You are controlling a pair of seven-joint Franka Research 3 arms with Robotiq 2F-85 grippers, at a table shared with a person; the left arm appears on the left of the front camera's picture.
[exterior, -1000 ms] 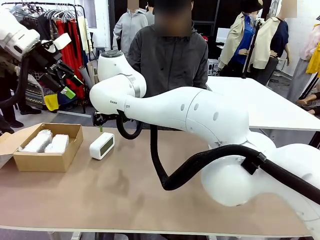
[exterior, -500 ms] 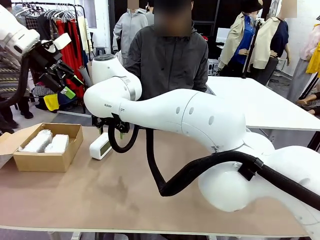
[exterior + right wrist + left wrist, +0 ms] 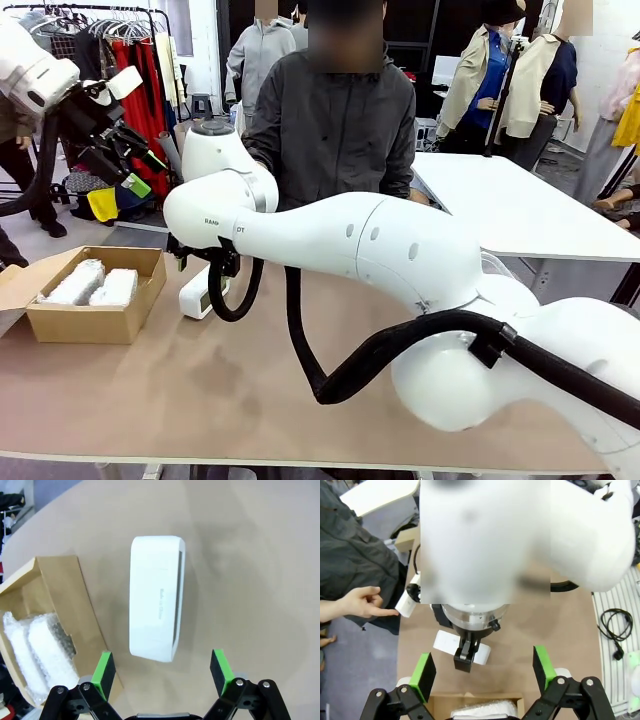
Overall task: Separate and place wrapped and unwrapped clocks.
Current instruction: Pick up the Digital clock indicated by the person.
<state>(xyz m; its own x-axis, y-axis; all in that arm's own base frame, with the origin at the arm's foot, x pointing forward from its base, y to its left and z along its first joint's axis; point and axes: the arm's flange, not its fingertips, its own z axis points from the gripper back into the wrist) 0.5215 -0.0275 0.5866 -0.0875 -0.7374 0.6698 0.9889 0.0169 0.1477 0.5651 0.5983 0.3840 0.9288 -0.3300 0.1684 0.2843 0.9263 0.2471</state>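
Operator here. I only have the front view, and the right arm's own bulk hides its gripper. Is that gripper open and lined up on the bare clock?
Observer: Yes. The right gripper is open, and the bare clock lies on the table just ahead, between the lines of its two fingers, with no contact.
Operator: Which way does the clock lie?
Observer: Its long side runs away from the gripper, so the fingers would close across its short width.
Operator: Anyone close by?
Observer: The left wrist view shows a person's hand pointing one finger by the table edge, apart from the clock.
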